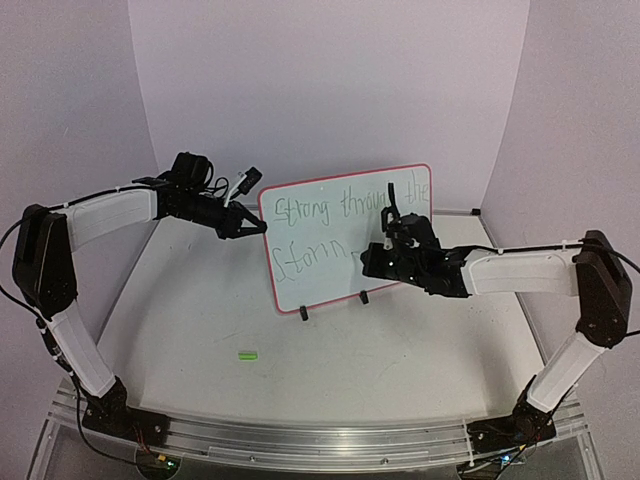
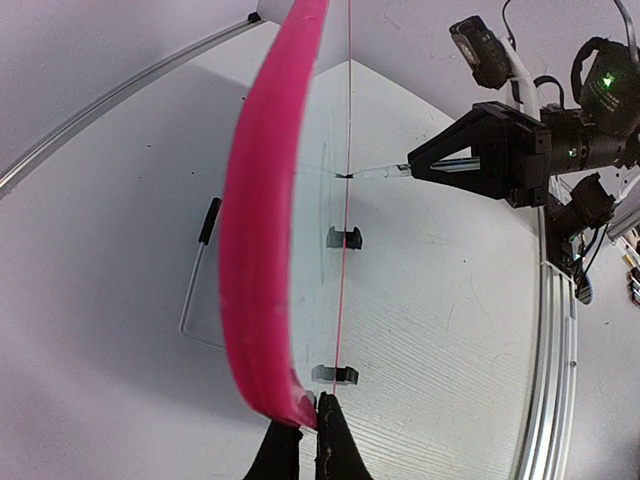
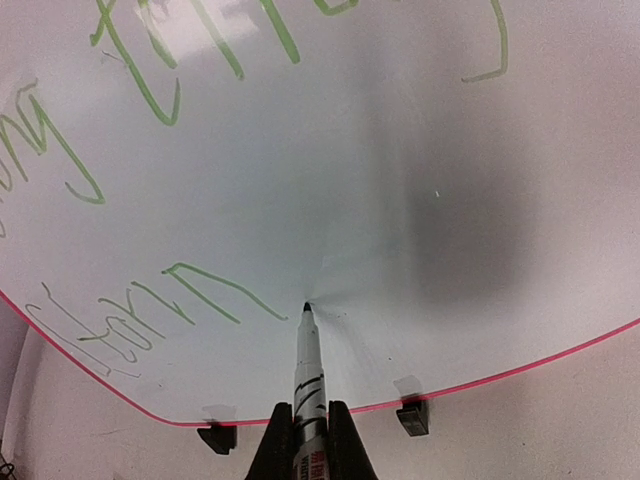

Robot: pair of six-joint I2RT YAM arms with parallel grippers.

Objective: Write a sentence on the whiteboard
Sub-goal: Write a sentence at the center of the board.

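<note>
Whiteboard (image 1: 312,282), pink-framed, stands upright on two black clip feet toward the table's far edge, about midway between its left and right edges. Green writing reads "Strong through the" with "Storm" beneath, so the sentence looks nearly finished, with perhaps a closing stroke left. The left gripper (image 2: 312,405) is clenched on the board's left edge. The right gripper (image 3: 308,412) grasps a marker (image 3: 307,360). Both wrist views show its tip touching the board, which the overhead view hides. Only the overhead view shows the full wording and a small green piece (image 1: 247,354) nearer the front edge.
</note>
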